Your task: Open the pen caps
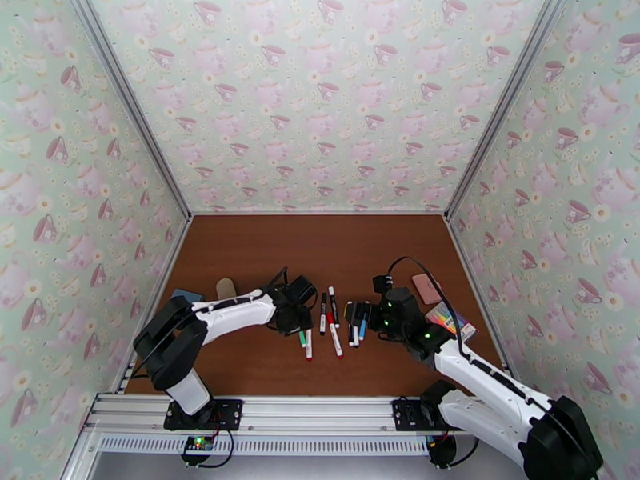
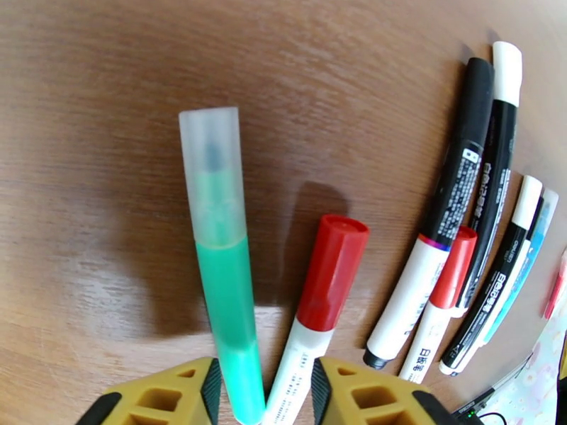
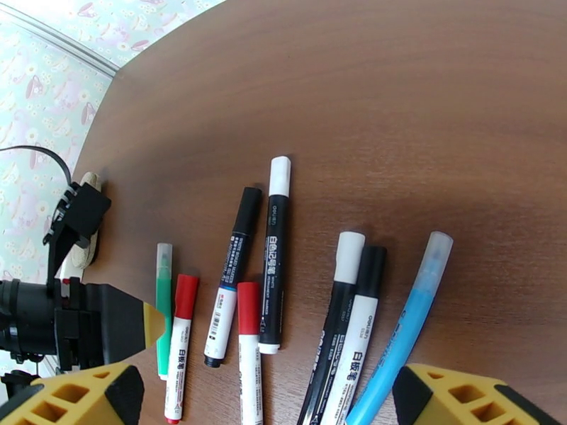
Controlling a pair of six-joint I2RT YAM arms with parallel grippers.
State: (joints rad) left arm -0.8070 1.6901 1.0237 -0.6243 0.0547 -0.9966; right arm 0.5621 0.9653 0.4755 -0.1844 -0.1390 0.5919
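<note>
Pens (image 1: 334, 307) side by side on the table (image 1: 320, 250), caps (image 1: 332, 291) toward the back.

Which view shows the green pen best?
Left wrist: the green pen lies close up, its clear cap sharp. Right wrist has it small at far left; top external, a tiny green speck by the left gripper.

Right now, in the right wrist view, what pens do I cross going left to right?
Clear-capped green pen → red-capped white pen → black-capped white pen → red-capped white pen → white-capped black pen → white-capped black pen → black-capped white pen → clear-capped blue pen

Bright, even light is glaring off the worktop (image 2: 99, 292); pens (image 2: 223, 292) are casting soft shadows; wrist views are bowing at the edges.
</note>
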